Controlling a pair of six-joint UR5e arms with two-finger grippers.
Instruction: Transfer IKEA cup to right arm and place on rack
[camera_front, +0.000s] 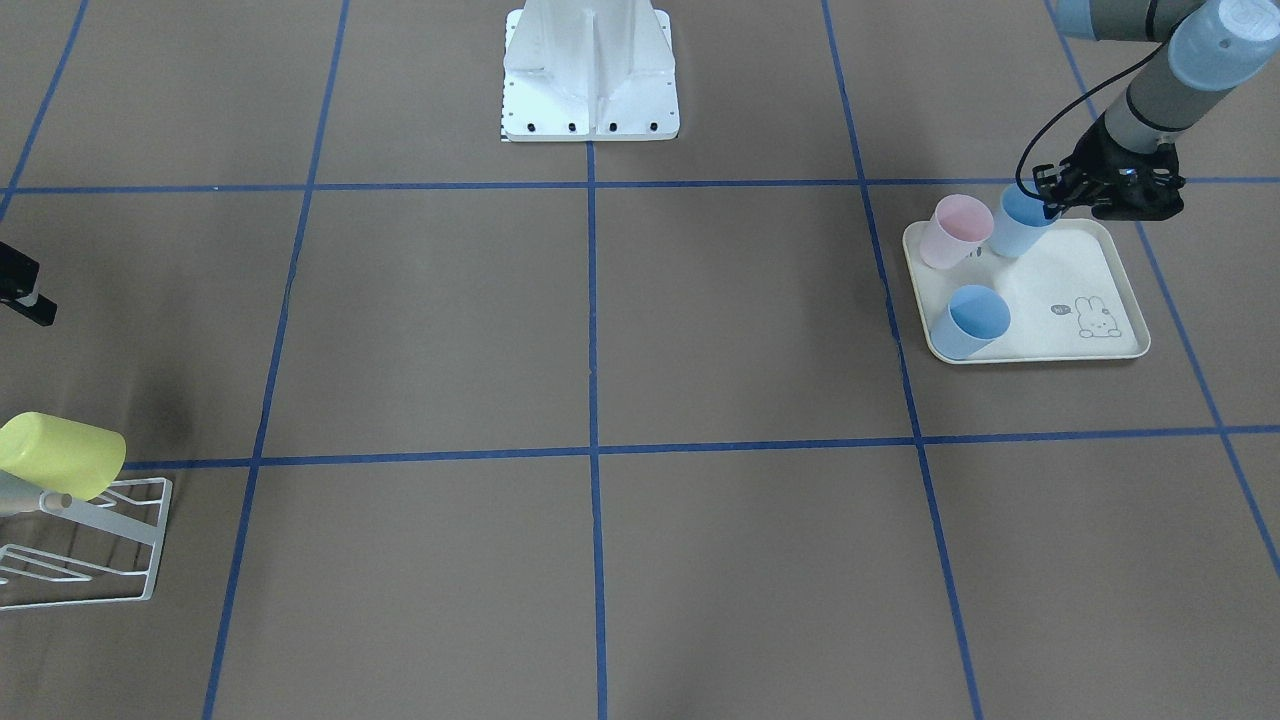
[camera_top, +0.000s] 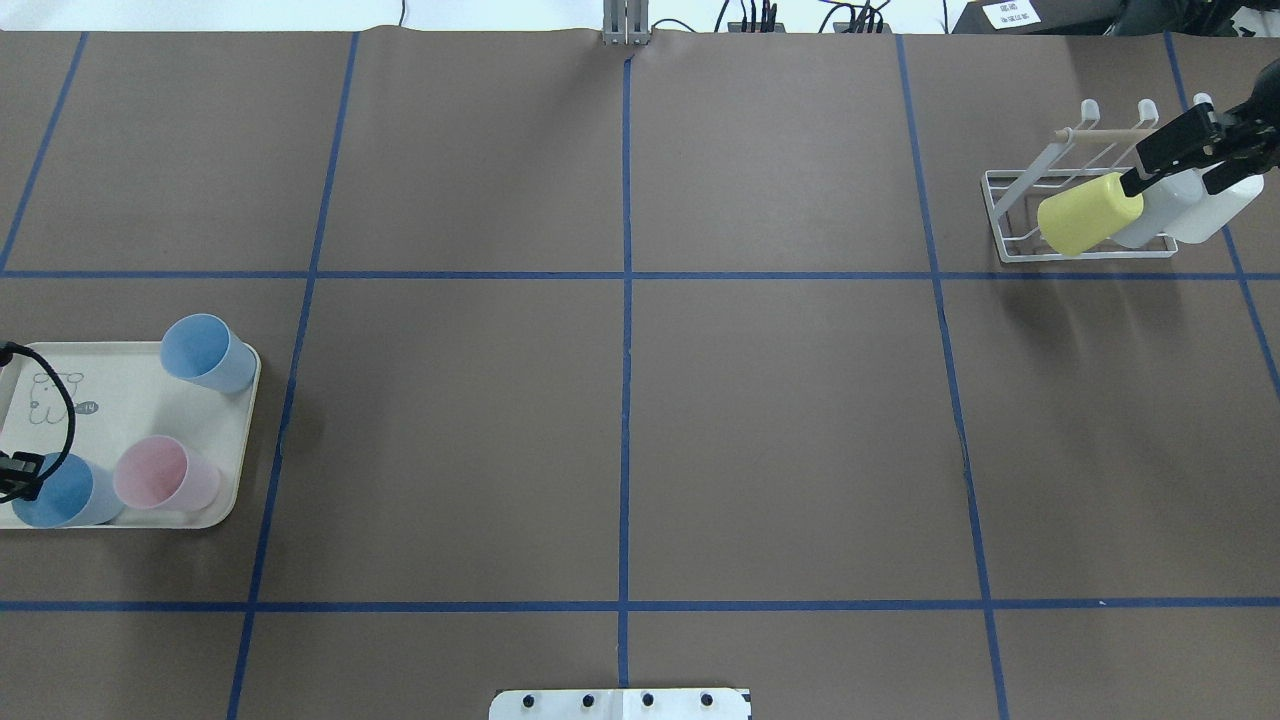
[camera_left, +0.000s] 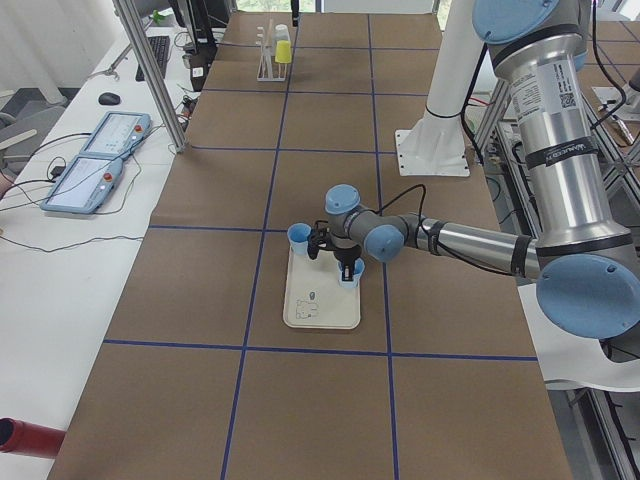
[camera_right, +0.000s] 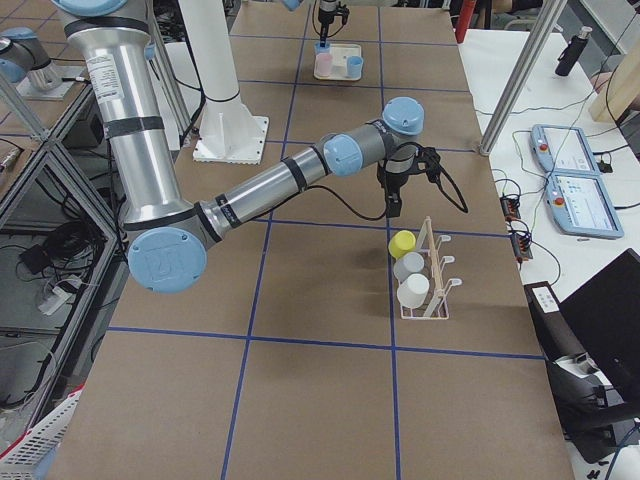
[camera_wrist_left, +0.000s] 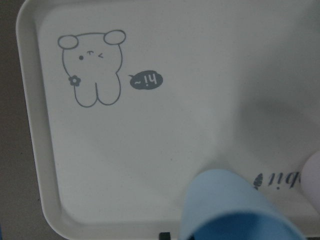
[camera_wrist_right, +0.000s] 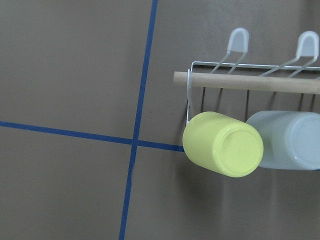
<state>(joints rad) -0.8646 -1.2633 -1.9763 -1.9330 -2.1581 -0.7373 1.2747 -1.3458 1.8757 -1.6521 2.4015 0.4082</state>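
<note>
Brown paper covers the big desk (camera_front: 700, 330), and blue tape lines (camera_front: 592, 300) cut it into squares. At the end on the robot's left lies a flat cream tray (camera_front: 1060, 270) with a little rabbit drawing (camera_front: 1097, 318) on it.

Three cups stand on this tray with their mouths up. One light blue plastic cup (camera_front: 1015, 232) is at the tray's edge nearest the robot. A pink plastic cup (camera_front: 950, 232) is just beside it, at the tray's corner. A second light blue cup (camera_front: 970, 322) stands apart, at the tray's far edge.

My left claw (camera_front: 1045, 205) is right at the rim of the light blue plastic cup by the robot-side edge. Its fingers are nearly closed, but I cannot tell if they pinch the cup wall.

Far from the tray, at the other end of the desk, sits a small white wire rack (camera_top: 1005, 215) with a light wooden rod (camera_top: 1100, 133) along its top. A yellow plastic cup (camera_top: 1088, 213) hangs tipped on the rack end nearest the tray, and two whitish cups (camera_top: 1160, 205) hang next to it, farther from the tray.

My right claw (camera_top: 1135, 170) hangs above that rack. Its black fingers are spread apart with nothing between them.
</note>
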